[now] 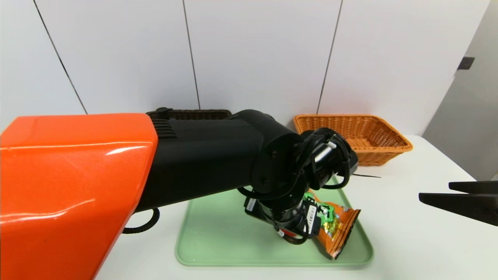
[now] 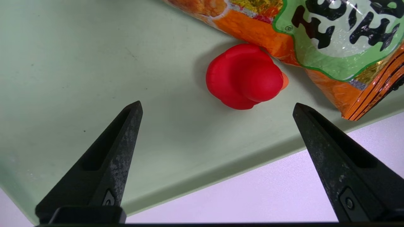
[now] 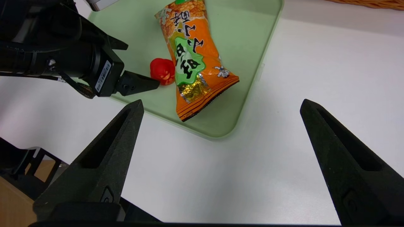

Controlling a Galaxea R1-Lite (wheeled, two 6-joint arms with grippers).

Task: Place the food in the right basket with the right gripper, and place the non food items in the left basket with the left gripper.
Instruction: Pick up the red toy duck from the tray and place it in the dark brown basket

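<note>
Claw work is happening at the green tray (image 1: 218,233): the left claw (image 2: 217,108) is hanging just over it with its two fingers spread wide apart, because the red toy duck (image 2: 244,77) is sitting between them, touching the orange snack bag (image 3: 195,63). The right claw (image 3: 221,107) is waiting over the counter (image 3: 300,94) beside the tray, fingers apart too, since the bag is its job for the orange basket (image 1: 352,138).

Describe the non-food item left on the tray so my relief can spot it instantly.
Find the pale green tray on the white table, then the orange snack bag lying in it. Against the bag's side sits a small red rubber duck, just ahead of the open left hand: the only plain red, rounded thing there.
</note>
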